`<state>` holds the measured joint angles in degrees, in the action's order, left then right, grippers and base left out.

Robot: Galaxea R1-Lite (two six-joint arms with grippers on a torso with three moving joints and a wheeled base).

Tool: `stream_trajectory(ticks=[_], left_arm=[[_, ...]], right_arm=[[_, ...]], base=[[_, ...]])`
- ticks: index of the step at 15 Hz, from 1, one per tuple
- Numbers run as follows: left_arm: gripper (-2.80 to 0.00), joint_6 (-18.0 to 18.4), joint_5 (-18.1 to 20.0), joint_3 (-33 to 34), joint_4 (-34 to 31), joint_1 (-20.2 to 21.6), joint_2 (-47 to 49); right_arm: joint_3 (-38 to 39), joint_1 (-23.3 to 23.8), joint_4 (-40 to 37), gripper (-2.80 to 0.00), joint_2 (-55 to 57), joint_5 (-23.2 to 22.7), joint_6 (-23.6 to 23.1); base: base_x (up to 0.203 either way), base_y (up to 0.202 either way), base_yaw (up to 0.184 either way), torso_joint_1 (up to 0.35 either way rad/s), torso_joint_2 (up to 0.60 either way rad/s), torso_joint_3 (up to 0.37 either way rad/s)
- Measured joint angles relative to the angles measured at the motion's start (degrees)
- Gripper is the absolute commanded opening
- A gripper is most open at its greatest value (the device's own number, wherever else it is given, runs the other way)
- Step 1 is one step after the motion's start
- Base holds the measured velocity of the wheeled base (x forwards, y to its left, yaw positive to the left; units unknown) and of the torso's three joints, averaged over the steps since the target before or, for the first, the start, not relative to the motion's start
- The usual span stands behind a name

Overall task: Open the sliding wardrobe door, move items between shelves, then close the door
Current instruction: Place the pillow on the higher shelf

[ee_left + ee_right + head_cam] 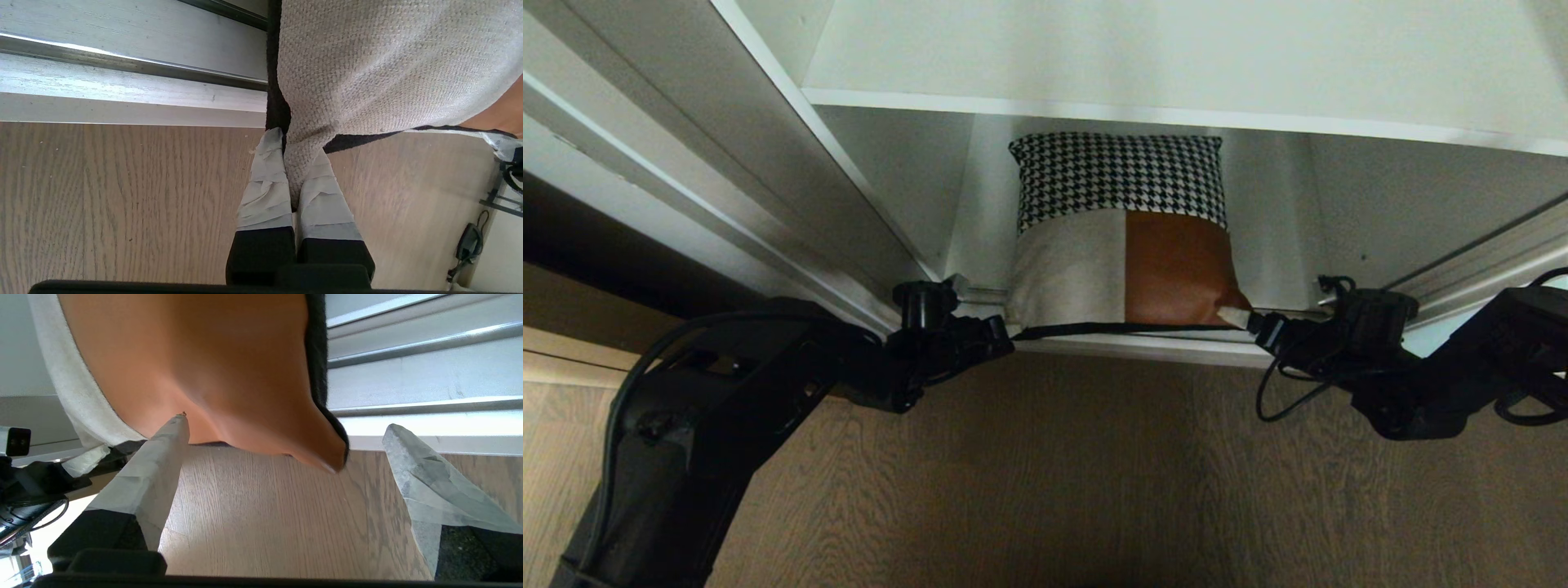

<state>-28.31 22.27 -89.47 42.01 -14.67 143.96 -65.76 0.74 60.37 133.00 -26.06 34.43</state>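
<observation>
On the lowest shelf (1127, 347), at its front edge, the cushion (1123, 233) stands upright. At its lower left corner, the left hand (292, 179) is pinched tight on the beige fabric. At the lower right corner, the right hand (286, 461) is spread wide around the brown tip, gripping nothing.

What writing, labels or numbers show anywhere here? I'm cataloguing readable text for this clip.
None: no readable text in any view. The cushion carries only a houndstooth pattern and plain patches; the shelves, floor track, left claw and right claw bear no markings.
</observation>
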Motion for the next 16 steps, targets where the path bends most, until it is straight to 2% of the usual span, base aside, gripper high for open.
stream_trajectory(ticks=[4,5,16], left_arm=[[-2.8,0.1,0.0,0.1,0.0,0.0,0.0],[-2.8,0.1,0.0,0.1,0.0,0.0,0.1],[-2.8,0.1,-0.1,-0.1,0.0,-0.1,0.5]], right_arm=[[-1.9,0.3,-0.3,0.0,0.1,-0.6,0.2],[-2.0,0.4,-0.5,-2.8,0.1,-1.3,0.3],[-3.4,-0.2,-1.2,-2.8,1.6,-2.6,0.4]], base=[[0.0,0.0,0.0,0.0,0.0,0.0],[0.0,0.0,0.0,0.0,0.0,0.0],[0.0,0.0,0.0,0.0,0.0,0.0]])
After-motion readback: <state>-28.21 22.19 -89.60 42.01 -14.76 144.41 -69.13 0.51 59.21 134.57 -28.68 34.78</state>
